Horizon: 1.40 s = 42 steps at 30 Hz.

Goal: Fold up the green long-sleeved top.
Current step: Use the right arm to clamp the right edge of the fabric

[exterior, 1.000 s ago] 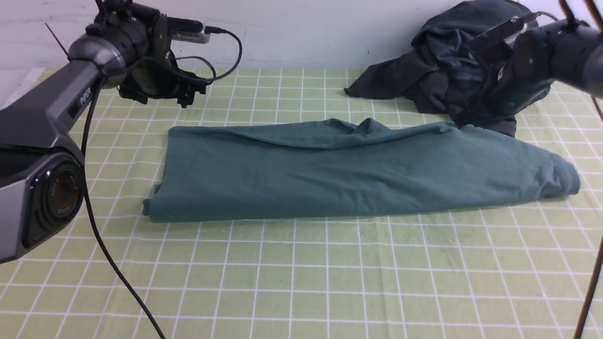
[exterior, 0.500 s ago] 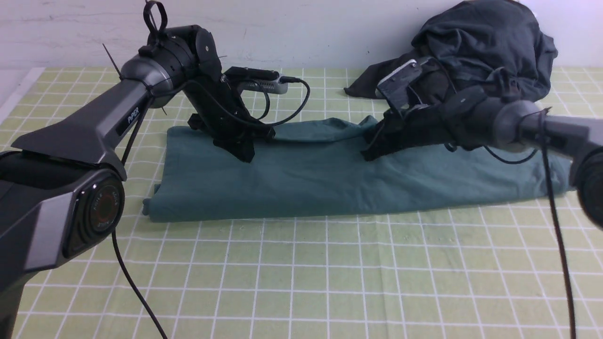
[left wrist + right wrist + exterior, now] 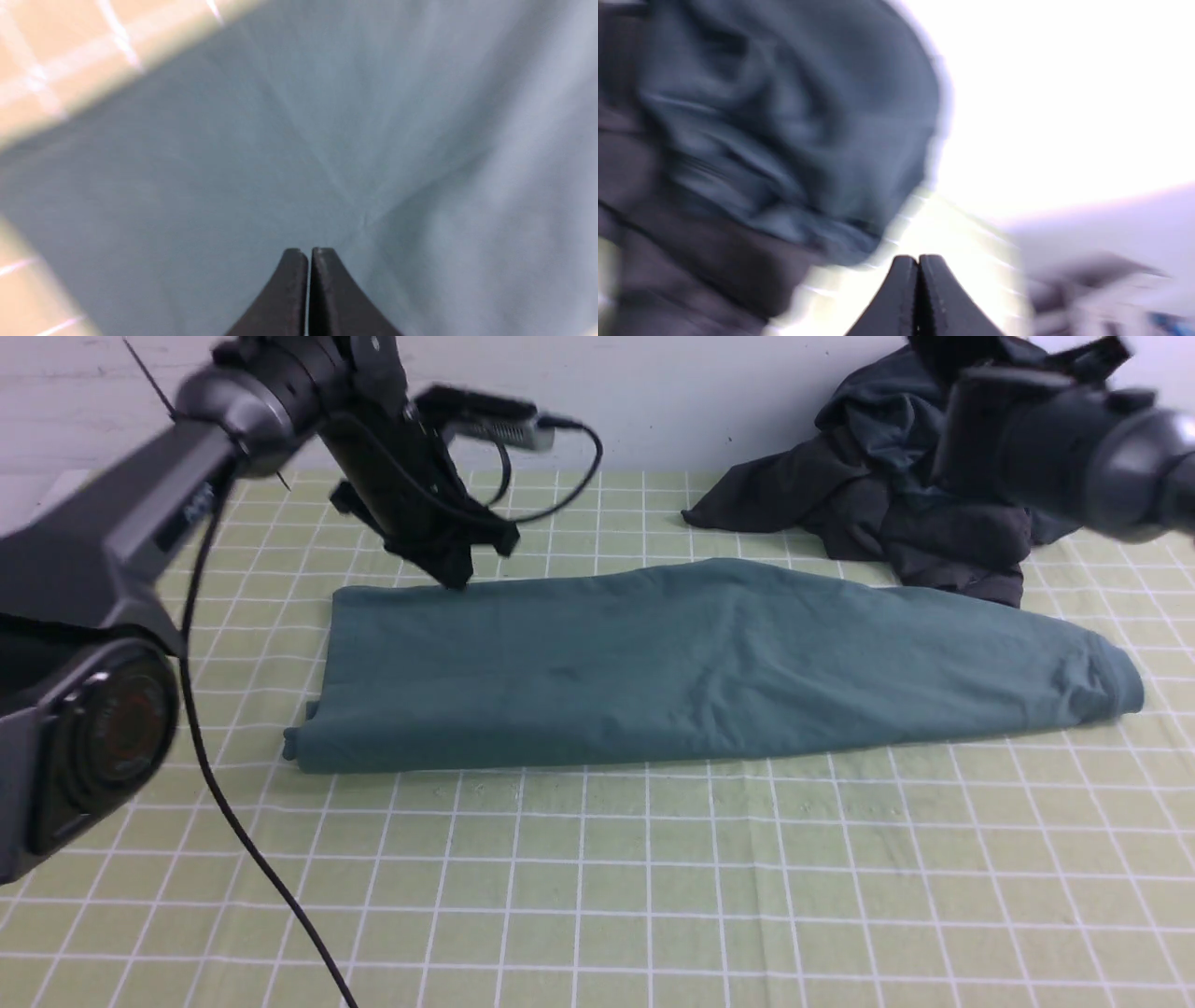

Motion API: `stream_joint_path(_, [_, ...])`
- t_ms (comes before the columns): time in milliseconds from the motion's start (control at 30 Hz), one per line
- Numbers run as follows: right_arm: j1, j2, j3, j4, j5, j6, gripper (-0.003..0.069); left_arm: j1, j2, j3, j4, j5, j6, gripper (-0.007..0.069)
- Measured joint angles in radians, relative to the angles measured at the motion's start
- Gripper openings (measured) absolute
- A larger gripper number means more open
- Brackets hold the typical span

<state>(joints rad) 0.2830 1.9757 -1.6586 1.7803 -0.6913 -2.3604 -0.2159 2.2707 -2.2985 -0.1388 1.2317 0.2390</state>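
Note:
The green long-sleeved top (image 3: 691,663) lies across the middle of the table, folded lengthwise into one long flat band. My left gripper (image 3: 455,577) points down at the band's far edge, near its left end. Its jaws are shut with no cloth between them, and the left wrist view shows the left gripper (image 3: 308,250) over smooth teal fabric (image 3: 327,140). My right arm (image 3: 1055,439) is raised at the back right in front of the dark clothes, blurred by motion. The right gripper (image 3: 918,257) is shut and empty, above bare tablecloth beside the dark pile.
A heap of dark charcoal garments (image 3: 887,513) sits at the back right against the wall, close behind the top's right end. The green checked tablecloth (image 3: 597,877) covers the table. A black cable (image 3: 243,840) hangs from the left arm over the near left.
Both grippers left the top's far edge; the left rose and drew back to the left, the right swung up to the back right. The bump in the far edge has been smoothed flat.

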Motion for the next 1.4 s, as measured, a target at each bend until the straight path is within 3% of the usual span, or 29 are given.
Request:
stream_joint_path(67, [-0.003, -0.087, 0.091, 0.0, 0.007, 0.004, -0.0005, 0.0, -0.07, 0.025, 0.004, 0.0, -0.002, -0.0003])
stream_joint_path(167, [-0.03, -0.273, 0.306, 0.0, 0.204, 0.164, -0.0005, 0.0, -0.228, 0.109, 0.005, 0.003, 0.002, -0.0003])
stream_joint_path(300, [-0.089, -0.411, 0.558, -0.008, 0.736, 0.455, -0.0005, 0.0, -0.395, 0.254, 0.008, 0.007, 0.021, -0.0003])
stream_joint_path(367, [-0.117, -0.425, 0.635, -0.104, 1.048, 0.649, -0.0005, 0.0, -0.492, 0.34, 0.009, 0.009, 0.023, -0.0003])
stream_joint_path(400, [-0.12, -0.423, 0.646, -0.162, 1.105, 0.693, -0.0005, 0.0, -0.511, 0.358, 0.01, 0.009, 0.023, -0.0003])
stream_joint_path(433, [-0.128, -0.414, 0.652, -0.311, 1.274, 0.831, -0.0005, 0.0, -0.568, 0.416, 0.015, 0.007, 0.023, -0.0003])
stream_joint_path(500, [-0.128, -0.398, 0.632, -0.592, 1.428, 1.079, -0.0005, 0.0, -0.672, 0.522, 0.019, -0.029, 0.023, -0.0003])
stream_joint_path(533, [-0.128, -0.384, 0.602, -0.832, 1.501, 1.248, -0.0005, 0.0, -0.747, 0.602, 0.019, -0.076, 0.023, -0.0003])
stream_joint_path(600, [-0.132, -0.363, 0.556, -1.168, 1.527, 1.555, -0.0004, 0.0, -0.844, 0.706, 0.019, -0.175, 0.02, -0.0003])
stream_joint_path(667, [-0.14, -0.35, 0.532, -1.317, 1.525, 1.707, -0.0003, 0.0, -0.905, 0.776, 0.016, -0.254, 0.01, -0.0003])
stream_joint_path(700, [-0.169, -0.315, 0.475, -1.555, 1.521, 1.965, 0.0004, 0.0, -0.988, 0.879, 0.014, -0.357, -0.008, -0.0003])
stream_joint_path(800, [-0.21, -0.265, 0.409, -1.69, 1.518, 2.132, 0.0029, 0.0, -1.07, 0.99, 0.015, -0.43, -0.02, -0.0003])
stream_joint_path(900, [-0.286, -0.158, 0.297, -1.731, 1.518, 2.243, 0.0117, 0.0, -1.179, 1.167, 0.039, -0.498, -0.014, -0.0003])
stream_joint_path(1167, [-0.422, 0.072, 0.046, -1.633, 1.569, 2.32, 0.0456, 0.0, -1.434, 1.599, 0.178, -0.72, -0.023, -0.0003])
stream_joint_path(1267, [-0.466, 0.127, 0.016, -1.599, 1.578, 2.338, 0.0506, 0.0, -1.507, 1.693, 0.185, -0.789, -0.024, -0.0003])
stream_joint_path(1400, [-0.504, 0.189, 0.015, -1.561, 1.585, 2.36, 0.0501, 0.0, -1.56, 1.766, 0.185, -0.92, -0.024, -0.0003])
